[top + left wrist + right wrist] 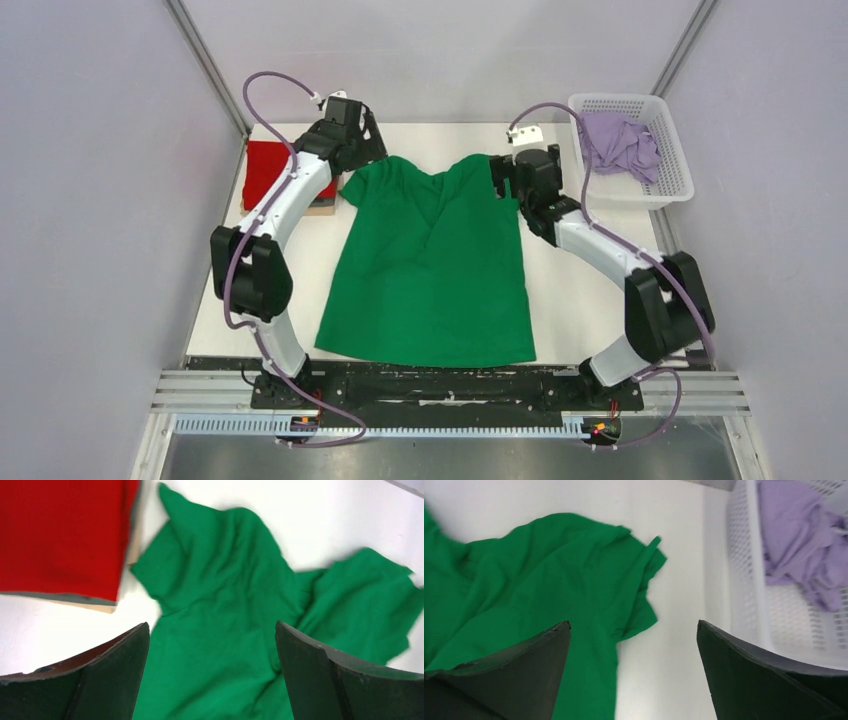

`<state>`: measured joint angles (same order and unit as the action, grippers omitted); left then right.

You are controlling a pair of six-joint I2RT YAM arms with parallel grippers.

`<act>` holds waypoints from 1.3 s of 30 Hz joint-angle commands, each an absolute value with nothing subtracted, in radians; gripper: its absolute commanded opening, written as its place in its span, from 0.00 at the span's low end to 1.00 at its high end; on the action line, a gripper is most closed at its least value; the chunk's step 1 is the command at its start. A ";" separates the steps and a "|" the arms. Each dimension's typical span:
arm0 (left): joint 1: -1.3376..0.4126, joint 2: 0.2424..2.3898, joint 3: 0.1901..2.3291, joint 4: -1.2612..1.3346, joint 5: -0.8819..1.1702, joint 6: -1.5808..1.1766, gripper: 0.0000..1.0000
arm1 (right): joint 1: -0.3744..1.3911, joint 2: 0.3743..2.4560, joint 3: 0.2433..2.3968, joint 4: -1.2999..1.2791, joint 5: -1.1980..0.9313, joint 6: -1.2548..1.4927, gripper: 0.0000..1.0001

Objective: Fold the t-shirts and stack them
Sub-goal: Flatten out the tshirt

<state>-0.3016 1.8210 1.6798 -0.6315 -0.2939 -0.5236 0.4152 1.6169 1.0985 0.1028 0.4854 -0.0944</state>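
Note:
A bright green t-shirt (430, 265) lies spread on the white table, hem toward the arms, sleeves rumpled at the far end. My left gripper (362, 150) is open and empty above its left shoulder (210, 605). My right gripper (508, 178) is open and empty above the right sleeve (574, 575) and the bare table beside it. A folded red t-shirt (268, 172) lies at the far left; it also shows in the left wrist view (60, 535). A crumpled pale lilac t-shirt (620, 145) lies in the basket; it also shows in the right wrist view (804, 545).
A white plastic lattice basket (668, 192) stands at the far right of the table, close to the right arm. The red shirt rests on a grey layer with a tan one beneath it. Grey walls enclose the table on three sides.

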 commanded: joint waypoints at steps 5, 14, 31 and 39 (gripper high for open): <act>-0.317 1.915 1.623 -0.505 0.039 -0.565 1.00 | 0.443 1.339 0.684 0.201 0.006 0.219 0.98; -0.336 1.939 1.374 -0.321 0.099 -0.666 1.00 | 0.556 1.338 0.493 0.265 -0.013 0.299 0.98; -0.634 1.504 0.580 -0.097 0.367 -0.931 1.00 | 0.428 1.911 1.022 0.065 0.102 0.250 0.98; -0.920 1.753 0.629 0.344 0.621 -1.022 1.00 | 0.493 2.299 1.701 -0.161 -0.132 0.059 0.98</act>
<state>-0.8253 1.5654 0.6273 0.1577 0.4332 -0.9112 0.4328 2.1475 1.4170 0.0551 -0.0090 0.1925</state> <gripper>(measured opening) 0.993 0.979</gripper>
